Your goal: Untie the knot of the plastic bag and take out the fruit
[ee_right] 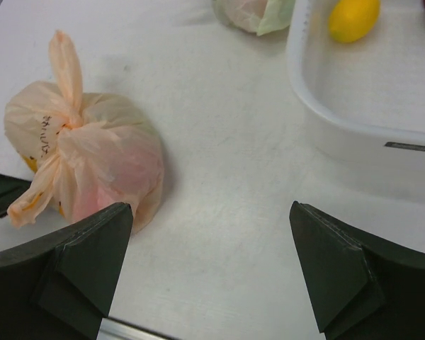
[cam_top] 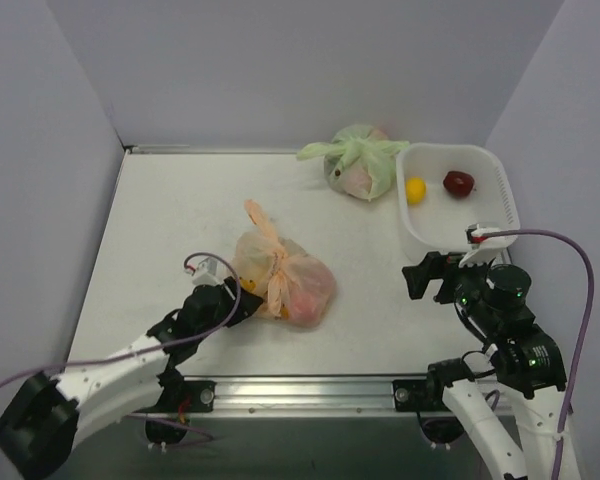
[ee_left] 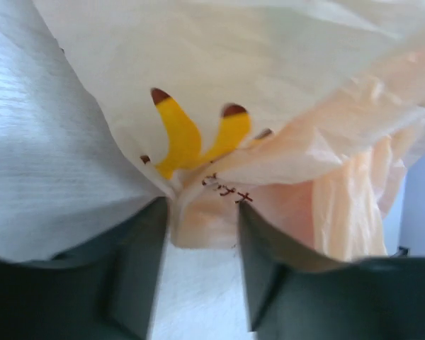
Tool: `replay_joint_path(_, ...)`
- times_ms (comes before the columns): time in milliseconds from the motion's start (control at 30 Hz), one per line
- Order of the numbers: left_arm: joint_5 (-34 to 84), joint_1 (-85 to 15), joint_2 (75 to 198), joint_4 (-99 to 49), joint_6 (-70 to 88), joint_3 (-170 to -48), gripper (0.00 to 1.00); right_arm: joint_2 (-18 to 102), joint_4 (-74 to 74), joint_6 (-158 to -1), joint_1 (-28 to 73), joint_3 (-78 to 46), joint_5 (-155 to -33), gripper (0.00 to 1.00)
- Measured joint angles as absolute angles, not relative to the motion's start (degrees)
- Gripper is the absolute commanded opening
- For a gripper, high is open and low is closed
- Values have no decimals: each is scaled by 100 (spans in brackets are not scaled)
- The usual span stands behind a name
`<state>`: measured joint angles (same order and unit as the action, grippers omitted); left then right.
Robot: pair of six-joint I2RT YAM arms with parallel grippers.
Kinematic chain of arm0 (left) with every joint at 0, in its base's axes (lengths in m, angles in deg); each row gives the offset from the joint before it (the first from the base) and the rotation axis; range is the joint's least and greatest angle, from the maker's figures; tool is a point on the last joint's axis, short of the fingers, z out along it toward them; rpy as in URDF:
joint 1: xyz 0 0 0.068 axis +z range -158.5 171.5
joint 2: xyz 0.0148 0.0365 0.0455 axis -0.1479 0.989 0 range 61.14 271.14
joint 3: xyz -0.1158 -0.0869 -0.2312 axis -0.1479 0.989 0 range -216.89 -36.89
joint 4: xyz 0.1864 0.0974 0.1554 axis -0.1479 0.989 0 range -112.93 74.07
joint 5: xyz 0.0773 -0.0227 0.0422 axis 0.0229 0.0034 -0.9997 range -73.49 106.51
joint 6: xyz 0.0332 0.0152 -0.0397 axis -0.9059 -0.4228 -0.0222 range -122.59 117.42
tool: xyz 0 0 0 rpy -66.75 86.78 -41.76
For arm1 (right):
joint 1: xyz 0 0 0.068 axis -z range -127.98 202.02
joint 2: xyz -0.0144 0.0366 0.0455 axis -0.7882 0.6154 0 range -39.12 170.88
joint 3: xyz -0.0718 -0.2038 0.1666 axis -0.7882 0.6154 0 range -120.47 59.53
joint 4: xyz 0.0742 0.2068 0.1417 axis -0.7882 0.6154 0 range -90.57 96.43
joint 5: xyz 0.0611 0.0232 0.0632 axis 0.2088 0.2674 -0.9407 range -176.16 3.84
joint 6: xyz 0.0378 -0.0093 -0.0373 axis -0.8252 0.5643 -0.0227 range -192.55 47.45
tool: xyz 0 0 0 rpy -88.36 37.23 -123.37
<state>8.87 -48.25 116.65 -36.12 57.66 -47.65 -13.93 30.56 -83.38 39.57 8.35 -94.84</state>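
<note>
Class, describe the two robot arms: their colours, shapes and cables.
The left arm and right arm have white links and black joints. The left gripper and right gripper have dark, wedge-shaped fingers. A purple cable trails along each.

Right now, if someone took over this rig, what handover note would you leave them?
Left hand: half open around a fold of the bag, low on its left side.
Right hand: open, empty, hovering apart from the bag, near the tub.
Knot: tied. The fruit inside shows only as coloured shapes through the film.
The tub holds a yellow fruit and a red fruit.
Done: nothing yet.
Left: untie the knot, take out the fruit.
</note>
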Motion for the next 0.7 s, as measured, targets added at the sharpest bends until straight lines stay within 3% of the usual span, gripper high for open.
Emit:
replay_joint_path(67, 749, -4860, 10784, -2762, 5646, -4844, 77, -969, 3085, -8458, 3953, 767, -9832, 100)
replay_joint_path(267, 159, -4867, 9287, -646, 5122, -5869, 89, 266, 3085, -8699, 3544, 745, -10230, 100)
replay_joint_path(500, 162, -4858, 10404, 307, 3981, -7491, 91, 1754, 2630, -8865, 1876, 625, -9834, 99)
replay_joint_path(700, 461, -4858, 11908, 468, 2733, -8719, 89, 2928, 1557, -9096, 1444, 555, -9806, 90)
